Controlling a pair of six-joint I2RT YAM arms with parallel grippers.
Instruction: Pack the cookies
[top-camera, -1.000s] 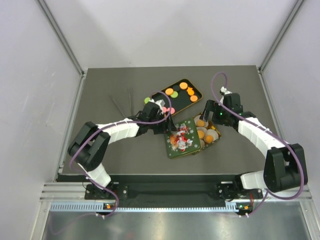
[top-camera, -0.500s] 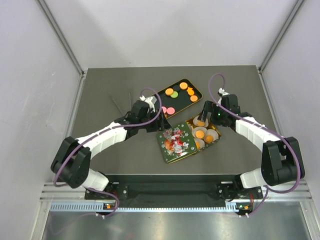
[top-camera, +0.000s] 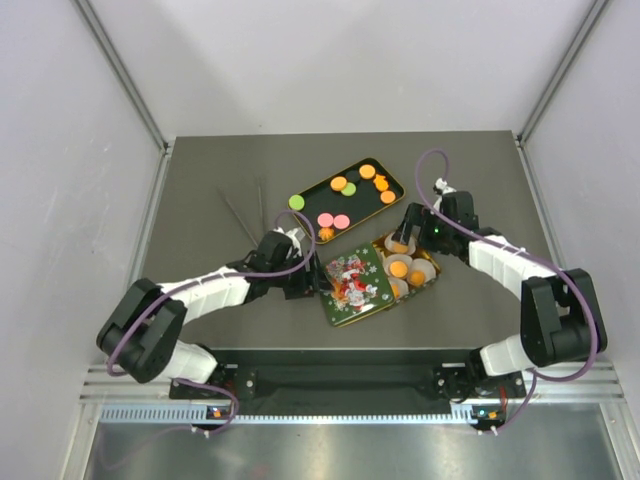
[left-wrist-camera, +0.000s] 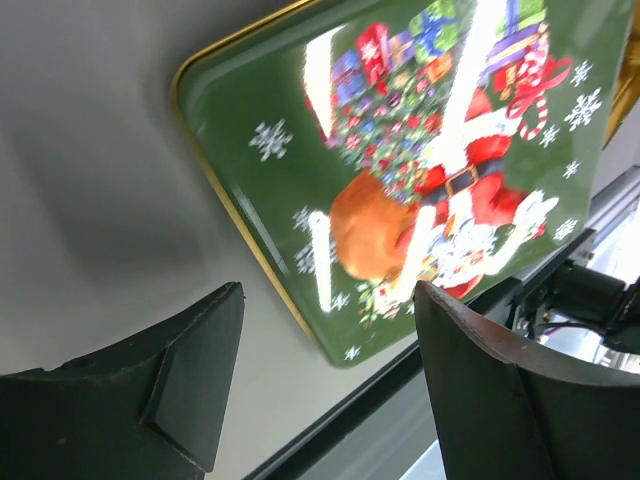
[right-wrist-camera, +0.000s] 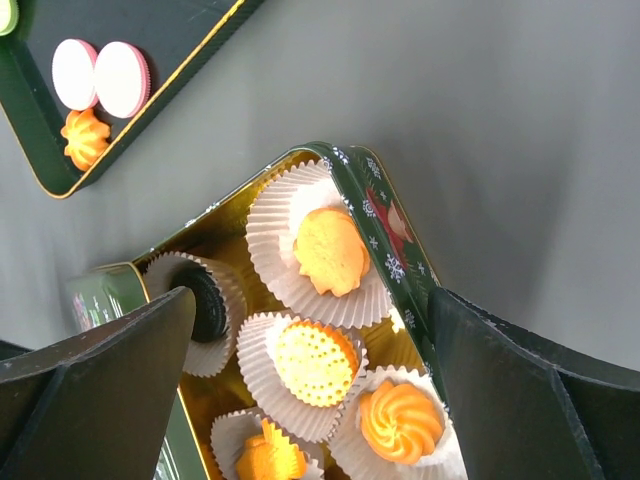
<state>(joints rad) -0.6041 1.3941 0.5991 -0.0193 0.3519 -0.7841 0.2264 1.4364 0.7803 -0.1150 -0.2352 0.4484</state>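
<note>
Loose cookies (top-camera: 340, 183), orange, pink and green, lie in a black tray (top-camera: 364, 208) at the back. A gold tin (top-camera: 432, 276) holds cookies in white paper cups (right-wrist-camera: 315, 360). The green Santa lid (top-camera: 355, 283) lies against the tin's left side. My left gripper (top-camera: 303, 283) is open and empty, low at the lid's left edge; the lid (left-wrist-camera: 420, 150) shows between its fingers (left-wrist-camera: 190, 380). My right gripper (top-camera: 412, 228) is open and empty above the tin's back end, its jaws (right-wrist-camera: 310, 350) straddling the cups. Pink cookies (right-wrist-camera: 100, 75) in the tray show in the right wrist view.
Two thin dark sticks (top-camera: 240, 210) lie on the mat left of the tray. The table's front rail (top-camera: 330, 355) runs close below the lid. Grey walls close in both sides.
My left gripper moved toward the front, to the lid's left edge. The lid shifted slightly left. The right gripper barely moved.
</note>
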